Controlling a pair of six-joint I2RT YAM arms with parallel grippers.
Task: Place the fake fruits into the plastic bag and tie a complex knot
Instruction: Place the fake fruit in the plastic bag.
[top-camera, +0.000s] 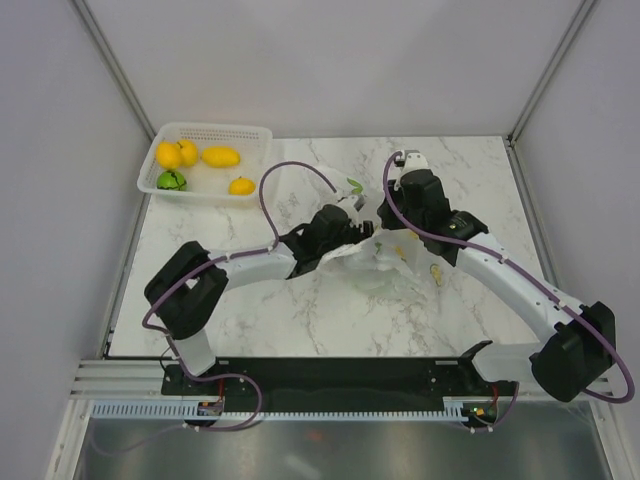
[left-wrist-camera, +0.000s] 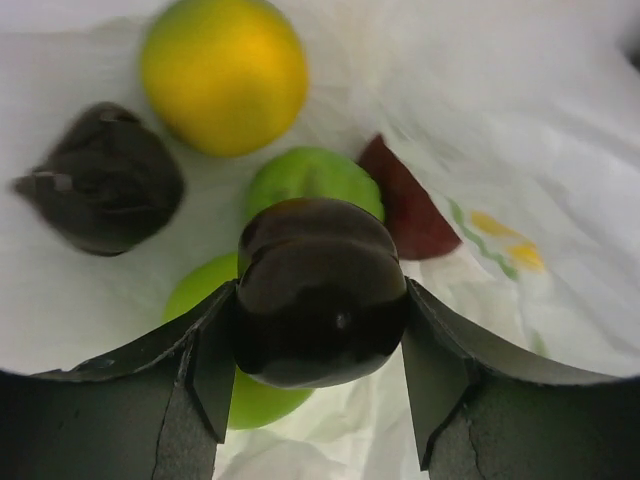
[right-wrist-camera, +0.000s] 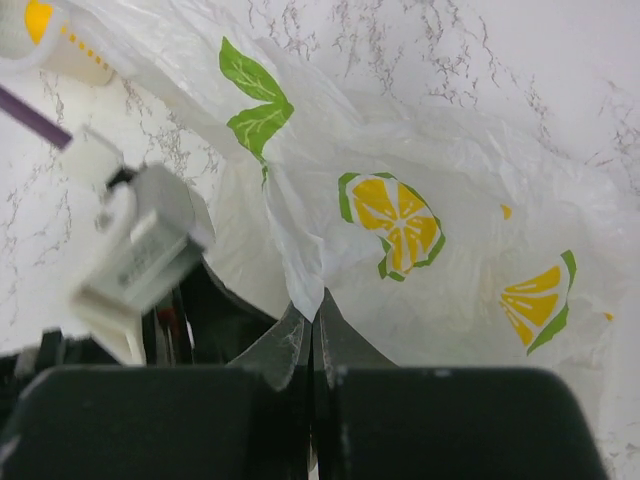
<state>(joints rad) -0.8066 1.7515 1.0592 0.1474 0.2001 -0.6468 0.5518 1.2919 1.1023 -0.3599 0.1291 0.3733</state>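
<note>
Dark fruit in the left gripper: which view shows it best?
Left wrist: the dark fruit fills the frame, held in the left gripper inside the plastic bag. Top external hides it inside the bag; right wrist shows only the bag's outside.

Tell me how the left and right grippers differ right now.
The left gripper grips a dark glossy fruit, jaws wide apart; the right gripper is shut on a thin fold of the plastic bag. The left reaches inside the bag; the right is outside it. Both hold something.
</note>
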